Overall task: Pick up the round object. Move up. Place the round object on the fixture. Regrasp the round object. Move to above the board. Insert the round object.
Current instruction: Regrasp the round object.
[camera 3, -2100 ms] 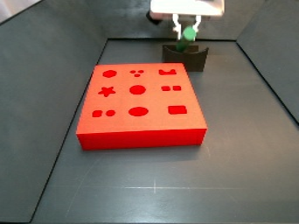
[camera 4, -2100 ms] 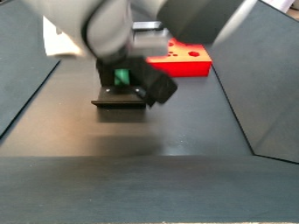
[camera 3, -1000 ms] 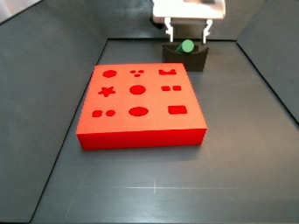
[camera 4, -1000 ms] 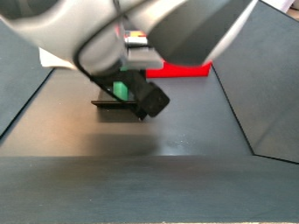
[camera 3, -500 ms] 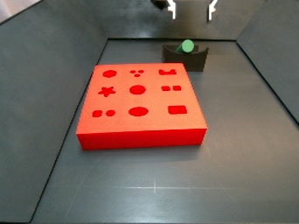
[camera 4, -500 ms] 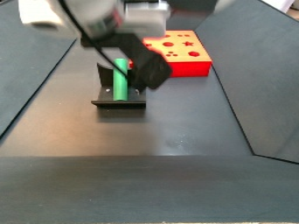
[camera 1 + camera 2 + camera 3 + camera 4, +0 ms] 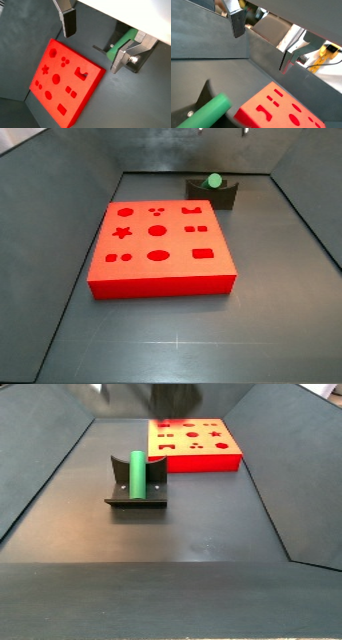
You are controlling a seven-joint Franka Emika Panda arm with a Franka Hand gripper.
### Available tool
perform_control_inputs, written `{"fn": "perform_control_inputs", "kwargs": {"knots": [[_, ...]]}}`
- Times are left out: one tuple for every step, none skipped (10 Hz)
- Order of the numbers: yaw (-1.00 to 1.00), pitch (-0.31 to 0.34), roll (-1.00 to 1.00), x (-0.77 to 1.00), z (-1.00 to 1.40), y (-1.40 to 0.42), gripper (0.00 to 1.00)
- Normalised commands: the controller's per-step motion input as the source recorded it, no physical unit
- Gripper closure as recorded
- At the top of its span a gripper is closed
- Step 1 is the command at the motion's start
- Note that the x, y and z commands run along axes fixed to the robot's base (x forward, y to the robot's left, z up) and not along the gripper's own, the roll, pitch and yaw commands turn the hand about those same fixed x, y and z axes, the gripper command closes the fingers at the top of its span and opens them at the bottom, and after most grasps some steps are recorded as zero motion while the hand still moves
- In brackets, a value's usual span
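The green round object (image 7: 214, 180) lies in the notch of the dark fixture (image 7: 214, 197) at the back of the floor, free of my gripper. In a side view it (image 7: 136, 474) rests along the fixture (image 7: 136, 501). The red board (image 7: 158, 248) lies in the middle and also shows in a side view (image 7: 198, 442). My gripper (image 7: 97, 40) is open and empty, high above the fixture. The round object (image 7: 125, 41) shows past one finger, with the board (image 7: 63, 82) beside it. In a wrist view the gripper (image 7: 264, 39) is over the round object (image 7: 208, 114) and the board (image 7: 284, 112).
Sloped grey walls (image 7: 54, 188) close in the dark floor on all sides. Bare floor (image 7: 174, 554) lies in front of the fixture. Only the gripper's fingertips (image 7: 201, 130) reach into a side view at its upper edge.
My gripper has opened, let go of the round object on the fixture, and risen straight up until almost out of both side views. The round object stays in the notch.
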Motion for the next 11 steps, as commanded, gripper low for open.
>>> {"fn": "perform_control_inputs", "kwargs": {"knots": [[0.03, 0.037, 1.0, -0.07, 0.2, -0.41, 0.0], [0.03, 0.037, 1.0, -0.03, 0.05, -0.24, 0.0], [0.03, 0.041, 1.0, -0.01, 0.04, -0.04, 0.0], [0.03, 0.042, 1.0, 0.0, 0.04, -0.02, 0.0], [0.03, 0.037, 1.0, -0.01, 0.01, -0.05, 0.0], [0.03, 0.035, 1.0, -0.02, 0.01, -0.03, 0.0], [0.03, 0.03, 1.0, -0.02, 0.01, -0.03, 0.0], [0.03, 0.025, 1.0, -0.02, 0.0, -0.03, 0.0], [0.03, 0.02, 1.0, -0.02, 0.0, -0.02, 0.0], [0.03, 0.017, 1.0, -0.01, 0.0, -0.02, 0.0], [0.03, 0.016, 1.0, -0.01, 0.0, -0.02, 0.0]]}}
